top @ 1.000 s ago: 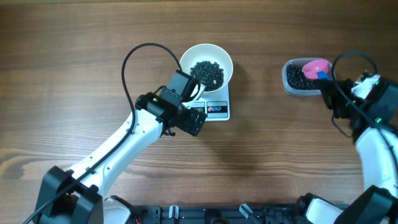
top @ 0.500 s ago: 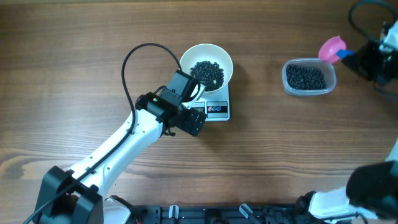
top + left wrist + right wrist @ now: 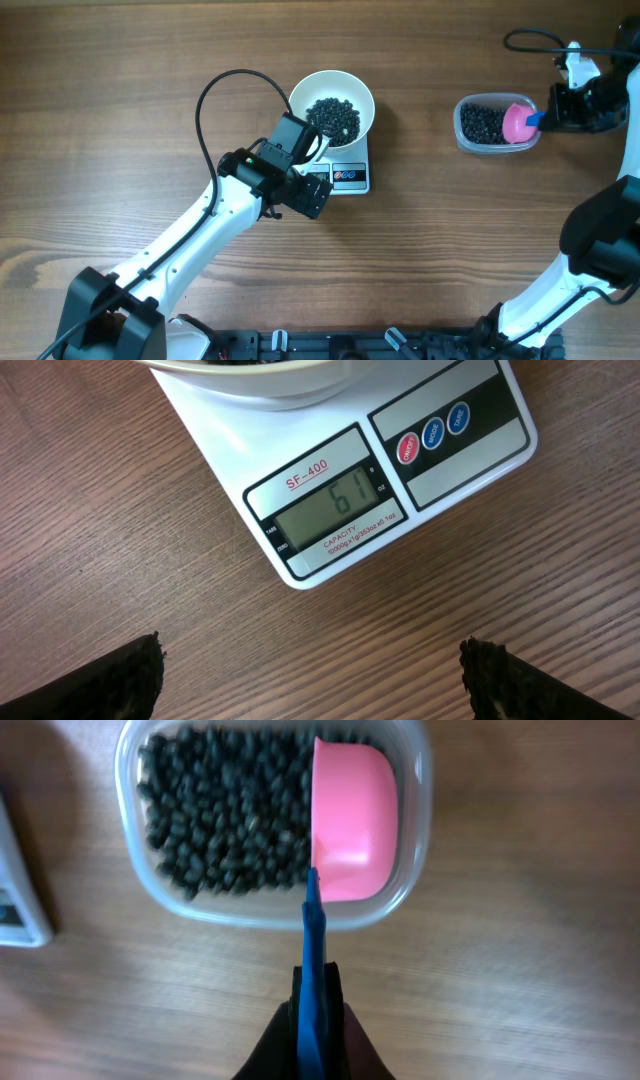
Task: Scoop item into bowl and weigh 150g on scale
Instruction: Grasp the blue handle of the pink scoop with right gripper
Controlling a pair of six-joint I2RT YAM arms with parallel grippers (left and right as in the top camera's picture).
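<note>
Just ahead of the right claw (image 3: 316, 1008), pinched on the scoop handle (image 3: 312, 935), the beads (image 3: 225, 820) lie in the tub (image 3: 250, 916).

A brown wood-grain table (image 3: 120, 100) carries two things directly. A flat white kitchen scale (image 3: 348, 176) lies near the middle, its display edge toward the robot. A clear rounded-rectangular plastic tub (image 3: 490, 148) stands well apart, to the right.
</note>
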